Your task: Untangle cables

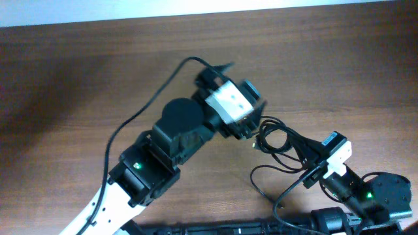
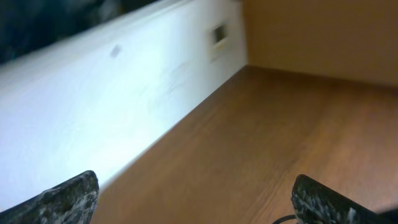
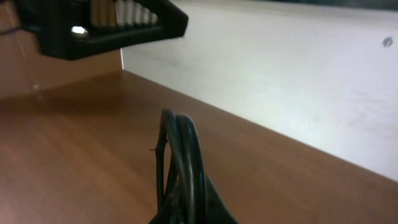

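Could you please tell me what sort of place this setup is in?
Probably an indoor lab workbench: a wood-grain table against a plain white wall, with black cables between two robot arms.

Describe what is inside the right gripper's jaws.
Loops of the black cables stand up from between the shut right gripper's jaws, above the wooden table. The pinched stretch is hidden inside the grip, so how many strands are clamped cannot be seen.
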Tool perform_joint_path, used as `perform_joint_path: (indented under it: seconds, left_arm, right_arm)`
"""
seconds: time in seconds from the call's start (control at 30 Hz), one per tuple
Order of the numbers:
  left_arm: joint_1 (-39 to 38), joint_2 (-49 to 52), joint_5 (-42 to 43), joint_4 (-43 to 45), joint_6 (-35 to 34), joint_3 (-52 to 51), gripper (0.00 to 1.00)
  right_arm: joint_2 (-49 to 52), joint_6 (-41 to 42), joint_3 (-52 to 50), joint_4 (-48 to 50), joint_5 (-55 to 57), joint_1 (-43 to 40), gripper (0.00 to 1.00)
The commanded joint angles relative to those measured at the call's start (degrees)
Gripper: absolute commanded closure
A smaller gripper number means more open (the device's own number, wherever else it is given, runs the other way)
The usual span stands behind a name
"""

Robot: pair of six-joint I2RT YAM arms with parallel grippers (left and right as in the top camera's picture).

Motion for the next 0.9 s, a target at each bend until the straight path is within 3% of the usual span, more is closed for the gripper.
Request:
perform_joint_path:
  seconds: [0.0, 0.17, 0.33, 0.43, 0.53, 0.63, 0.73, 0.87]
  left_arm:
    - [2.49, -0.85, -4.44, -2.58, -20.79, 1.05, 0.01]
    - [2.8, -0.85, 13.84, -2.64, -29.97, 1.05, 0.01]
    - [2.8, 1.09, 14.8, -6.32, -31.95, 1.05, 0.0]
    - [2.8, 3.37, 22.47, -6.69, -34.25, 1.05, 0.01]
    - [2.8, 4.17, 23.56, -7.3, -34.25, 1.05, 0.01]
    - [2.8, 4.17, 24.13, -9.29, -34.23, 1.05, 0.05]
    - [2.8, 4.17, 27.43, -10.69, -34.21, 1.05, 0.2]
    - [2.8, 4.17, 37.53, -10.78, -34.18, 1.05, 0.25]
  right_arm:
    - [-0.11, 0.33, 0.28, 7.45, 0.42, -0.2, 0.96]
    - [-0.11, -7.39, 0.28, 19.34, -8.68, -0.2, 0.96]
    - [-0.11, -8.61, 0.28, 25.2, -8.83, -0.2, 0.96]
    - [-0.11, -8.61, 0.28, 28.81, -8.81, -0.2, 0.96]
    - [-0.11, -8.61, 0.28, 31.17, -7.91, -0.22, 0.96]
    - [-0.11, -8.63, 0.28, 31.78, -5.33, -0.22, 0.96]
    - [-0.11, -8.68, 0.28, 32.37, -4.63, -0.22, 0.96]
    - [-0.11, -12.48, 0.28, 34.29, -0.85, -0.2, 0.96]
